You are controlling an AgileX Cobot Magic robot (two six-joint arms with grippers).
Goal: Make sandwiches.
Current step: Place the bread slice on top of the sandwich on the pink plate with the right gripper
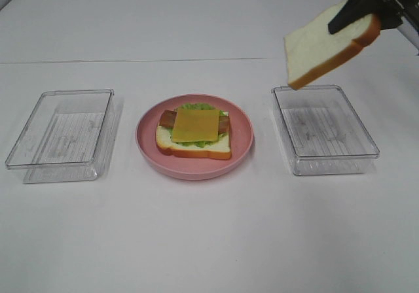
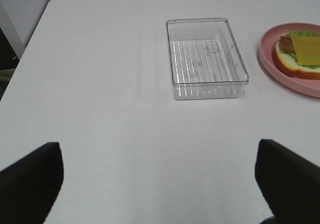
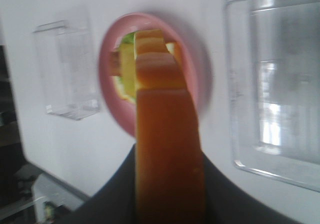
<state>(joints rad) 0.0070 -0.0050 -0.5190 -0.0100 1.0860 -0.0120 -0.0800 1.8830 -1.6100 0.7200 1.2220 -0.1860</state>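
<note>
clear trays (image 1: 325, 131) flank plate (image 1: 194, 136), bare table (image 1: 209, 234) in front

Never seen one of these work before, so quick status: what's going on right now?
Right gripper shut on bread slice, raised over right tray. Left gripper open, idle. Open sandwich waiting on pink plate. Path clear.

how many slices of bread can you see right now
2. One square white bread slice lies at the bottom of the open stack on the round pink plate. The other white bread slice hangs clamped in the right gripper, above the right clear plastic tray.

sandwich (image 1: 194, 133) on plate (image 1: 242, 150) | trays left (image 1: 60, 135), right (image 1: 325, 129)
</note>
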